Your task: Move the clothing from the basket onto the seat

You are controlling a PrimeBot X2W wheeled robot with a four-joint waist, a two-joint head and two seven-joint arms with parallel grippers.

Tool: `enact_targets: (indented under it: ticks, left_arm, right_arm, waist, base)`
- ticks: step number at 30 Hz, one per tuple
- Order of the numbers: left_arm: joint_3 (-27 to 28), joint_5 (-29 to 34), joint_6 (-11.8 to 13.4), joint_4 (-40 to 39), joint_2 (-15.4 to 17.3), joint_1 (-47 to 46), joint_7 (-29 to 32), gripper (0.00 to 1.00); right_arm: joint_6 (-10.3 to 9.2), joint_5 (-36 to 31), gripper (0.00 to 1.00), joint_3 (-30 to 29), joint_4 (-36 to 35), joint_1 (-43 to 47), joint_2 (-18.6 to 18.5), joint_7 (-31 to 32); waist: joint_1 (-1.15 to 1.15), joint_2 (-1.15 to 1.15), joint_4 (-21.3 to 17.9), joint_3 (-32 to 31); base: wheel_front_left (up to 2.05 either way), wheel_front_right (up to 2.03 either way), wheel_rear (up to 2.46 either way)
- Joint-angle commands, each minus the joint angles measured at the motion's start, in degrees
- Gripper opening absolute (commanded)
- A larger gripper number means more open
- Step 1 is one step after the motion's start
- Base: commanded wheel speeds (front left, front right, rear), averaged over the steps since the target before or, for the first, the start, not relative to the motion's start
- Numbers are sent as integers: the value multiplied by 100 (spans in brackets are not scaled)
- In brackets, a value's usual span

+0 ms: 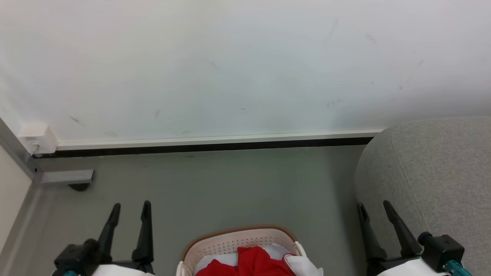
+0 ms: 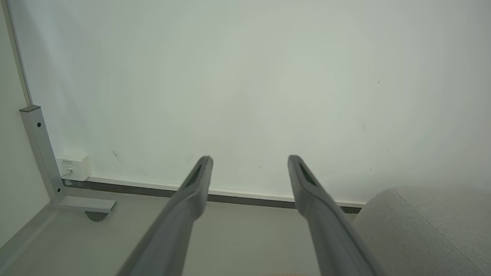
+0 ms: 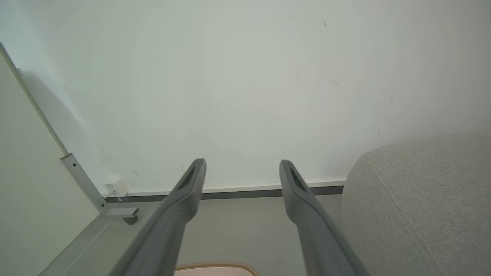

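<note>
The red clothing [image 1: 253,262] is lying in the basket [image 1: 238,239] on the floor [image 1: 215,188], low down between the left gripper [image 1: 131,205] and the right gripper [image 1: 373,204]. It is touching neither one, and both are holding their jaws wide open with nothing in them. The bottom edge of the head view is cutting off most of the basket, so only its far end is showing, and it is holding the clothing and a white cloth [image 1: 305,265], while the big grey seat [image 1: 433,172] is sitting off to the right.
</note>
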Motion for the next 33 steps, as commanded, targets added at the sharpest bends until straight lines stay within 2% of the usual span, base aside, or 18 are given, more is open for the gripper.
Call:
enact_targets:
  ticks: [1,24,33]
  left_arm:
    - [7,180,-32,-60,13,54,-62,100]
    - [101,1049,-145,-101,-90,134,-291,100]
    - [140,1131,-195,-62,-118,114,-323,100]
  right_arm:
    - [-9,-155,100,19,-58,-86,-22,-54]
    - [-11,-816,100,89,-188,-73,-28,-284]
    - [-12,-884,100,133,-176,-96,-29,-314]
  waist:
    - [0,0,1,-1]
    - [0,0,-48,-59]
    - [0,0,-81,-41]
  base:
    - [0,0,0]
    - [0,0,0]
    - [0,0,0]
